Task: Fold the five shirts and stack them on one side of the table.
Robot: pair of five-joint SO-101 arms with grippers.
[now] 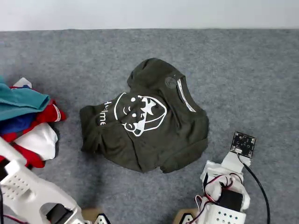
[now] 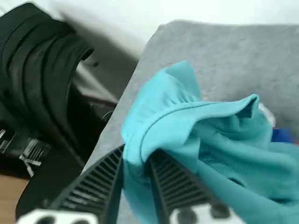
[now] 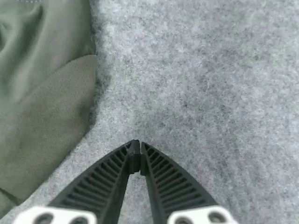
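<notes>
Covering the counter is a grey, felt-like cloth that runs to a pale wall along the far side. A dark olive shirt with a white print lies crumpled near the middle. At one end of the counter sits a loose heap of shirts in red, white and blue, with a teal shirt on top. The left gripper has its fingers clamped on a fold of the teal shirt, close to the counter's edge. Beyond that edge are a bulky black object and a patch of wood floor. The right gripper hangs over bare grey cloth just beside the olive shirt, fingers pressed together at the tips and holding nothing.
</notes>
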